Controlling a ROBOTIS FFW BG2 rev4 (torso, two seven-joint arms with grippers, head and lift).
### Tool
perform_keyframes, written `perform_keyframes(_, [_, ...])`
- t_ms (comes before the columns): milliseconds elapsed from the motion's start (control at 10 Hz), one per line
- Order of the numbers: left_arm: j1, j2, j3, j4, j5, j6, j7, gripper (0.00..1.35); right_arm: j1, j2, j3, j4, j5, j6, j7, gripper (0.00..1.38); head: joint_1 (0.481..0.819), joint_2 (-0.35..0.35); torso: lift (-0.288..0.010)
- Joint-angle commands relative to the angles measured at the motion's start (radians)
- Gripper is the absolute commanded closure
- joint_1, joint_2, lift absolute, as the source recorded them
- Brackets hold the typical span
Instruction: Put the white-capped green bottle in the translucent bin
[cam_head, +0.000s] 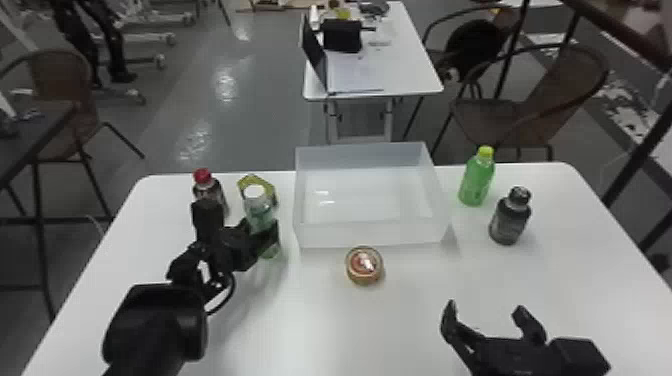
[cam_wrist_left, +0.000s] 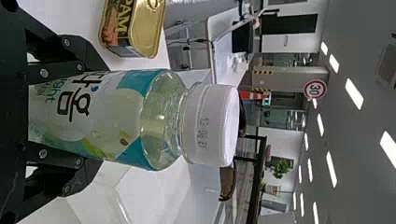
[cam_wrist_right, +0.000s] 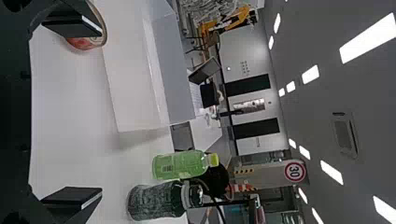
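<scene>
Nearest the head camera: left arm (cam_head: 155, 320), black, reaching across the white surface (cam_head: 400, 325). Left jaws closed round the body of the clear, pale-green plastic bottle with white cap (cam_wrist_left: 159, 116), cap clear above the grip. Bottle roughly upright, just left of the translucent plastic bin (cam_head: 370, 232); whether its base touches the surface, cannot tell. Right jaws open, holding nothing, at the near right.

Step judged: grasp made, carry to bin due.

Risks:
1. Too little lift; base catches the bin's left wall and tips the bottle or shoves the bin.
2. Swing away from the robot knocks the yellow-and-gold rectangular tin (cam_wrist_left: 133, 28), just behind the bottle.
3. Smooth plastic (possibly heavy with liquid) slides if the squeeze is light.
4. Release from high up; bottle topples inside.
</scene>
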Motion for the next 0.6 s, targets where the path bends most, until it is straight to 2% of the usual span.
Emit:
perform_keyframes(0, [0.007,-0.008,-0.001,-0.005,-0.018,-0.019,0.005,0.94,0.011,-0.002,-0.003,-0.010,-0.003,-0.001,0.000,0.10,0.695,0.064,-0.055])
perform_keyframes(100, [0.025,-0.012,-0.003,-0.057,-0.025,-0.016,0.008,0.94,0.025,-0.004,-0.010,-0.022,-0.003,-0.001,0.000,0.10,0.695,0.063,-0.055])
perform_keyframes(300, [0.174,-0.017,0.013,-0.428,-0.079,0.165,0.126,0.94,0.031,-0.004,-0.012,-0.027,-0.003,-0.001,0.000,0.10,0.695,0.051,-0.055])
perform_keyframes(500, [0.240,-0.026,0.037,-0.685,-0.173,0.283,0.163,0.94,0.036,-0.004,-0.012,-0.030,-0.003,-0.001,0.000,0.10,0.695,0.076,-0.055])
